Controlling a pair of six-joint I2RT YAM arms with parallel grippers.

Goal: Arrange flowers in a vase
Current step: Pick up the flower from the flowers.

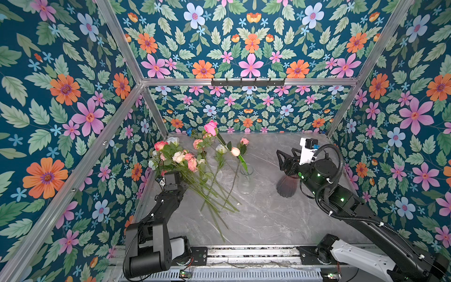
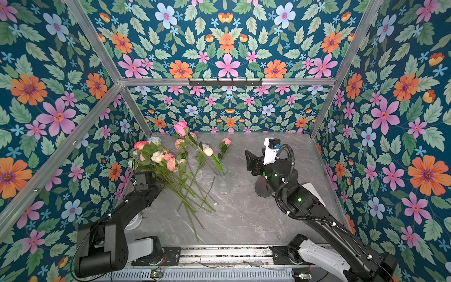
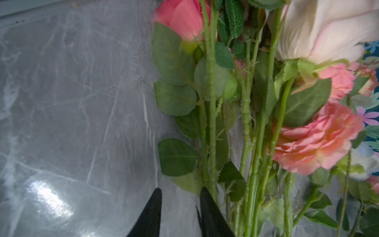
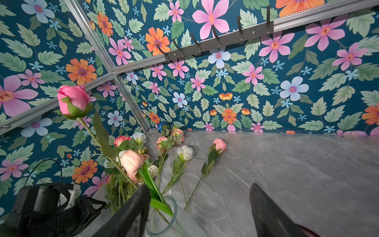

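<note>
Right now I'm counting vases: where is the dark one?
In both top views the dark vase stands on the table's right side, partly under the right arm, just right of the clear vase.

No writing, label, brand or number can be read anywhere in these views.

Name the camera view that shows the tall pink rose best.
The right wrist view: the tall pink rose is close and sharp, bud and stem clear. Both top views show it small, from above. The left wrist view does not show it.
</note>
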